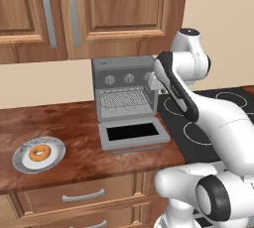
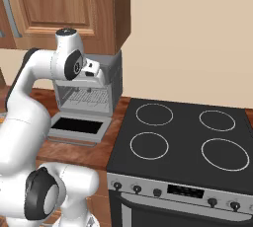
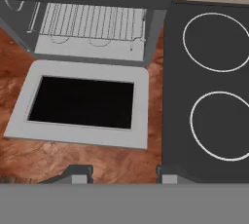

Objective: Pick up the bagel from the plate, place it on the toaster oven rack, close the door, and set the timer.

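Gripper (image 3: 124, 169) hangs above counter (image 1: 74, 123), finger tips set apart, nothing between them; below it, toaster oven door (image 3: 82, 103) lies folded flat, dark glass window facing up. Behind door, oven cavity stands open with toaster oven rack (image 3: 90, 23) spanning it, bare. Black cooktop (image 2: 183, 137) with four white rings sits just beside toaster oven (image 1: 124, 88). Bagel (image 1: 39, 152) rests at centre of plate (image 1: 55, 145), well apart at counter's left end. Wood cabinets (image 1: 89, 9) hang above.
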